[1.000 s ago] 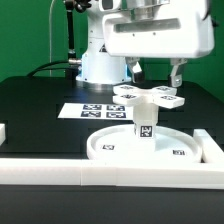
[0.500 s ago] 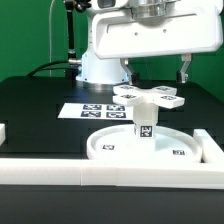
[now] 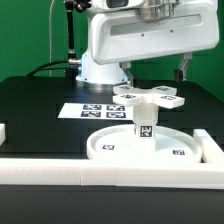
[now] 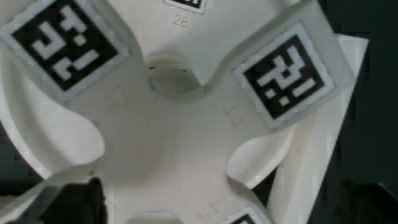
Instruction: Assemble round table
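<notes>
Risen clear of cross-shaped piece (image 3: 148,97) since earlier: gripper (image 3: 155,68), jaws apart, empty.
Marker board (image 3: 88,110) at nine o'clock of post (image 3: 145,128); wrist view alone shows cross-shaped piece's tags (image 4: 288,76) close.

Arm raised, gripper (image 3: 157,68) fingers apparently spread, empty.

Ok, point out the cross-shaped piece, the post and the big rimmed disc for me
cross-shaped piece (image 3: 148,97), exterior view, its centre hub
post (image 3: 145,129), exterior view, its tagged side
rimmed disc (image 3: 115,143), exterior view, bare floor beside the post
</notes>
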Available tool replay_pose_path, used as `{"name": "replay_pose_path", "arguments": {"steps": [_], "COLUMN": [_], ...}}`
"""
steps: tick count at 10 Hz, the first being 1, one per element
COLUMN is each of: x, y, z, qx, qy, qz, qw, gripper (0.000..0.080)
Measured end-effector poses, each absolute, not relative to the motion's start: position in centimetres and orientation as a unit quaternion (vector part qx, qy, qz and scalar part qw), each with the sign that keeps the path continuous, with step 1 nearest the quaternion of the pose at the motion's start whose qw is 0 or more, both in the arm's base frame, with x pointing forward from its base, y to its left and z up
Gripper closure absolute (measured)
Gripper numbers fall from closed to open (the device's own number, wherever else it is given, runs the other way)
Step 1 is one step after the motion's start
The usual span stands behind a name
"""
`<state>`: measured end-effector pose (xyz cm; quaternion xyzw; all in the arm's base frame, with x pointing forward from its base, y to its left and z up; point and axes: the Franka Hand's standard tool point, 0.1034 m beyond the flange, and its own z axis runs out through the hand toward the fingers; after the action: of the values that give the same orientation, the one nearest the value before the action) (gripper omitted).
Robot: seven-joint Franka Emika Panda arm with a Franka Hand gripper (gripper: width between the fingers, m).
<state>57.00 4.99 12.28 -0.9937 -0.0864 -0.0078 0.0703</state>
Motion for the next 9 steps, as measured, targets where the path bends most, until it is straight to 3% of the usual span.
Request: {"name": "replay_pose_path", "arguments": {"steps": [3, 7, 9], "x": [56.99, 56.89, 56.89], "y": [4.83, 4.77, 4.56], "z": [12.25, 12.0, 11.94], "qx": [-0.98, -0.925, -0.902], "qy": [-0.185, -0.377, -0.429], "qz": [-0.014, -0.014, -0.016], "qw": [0.068, 0.044, 0.043], "gripper": [0.0151, 0.0151, 0.0151]}}
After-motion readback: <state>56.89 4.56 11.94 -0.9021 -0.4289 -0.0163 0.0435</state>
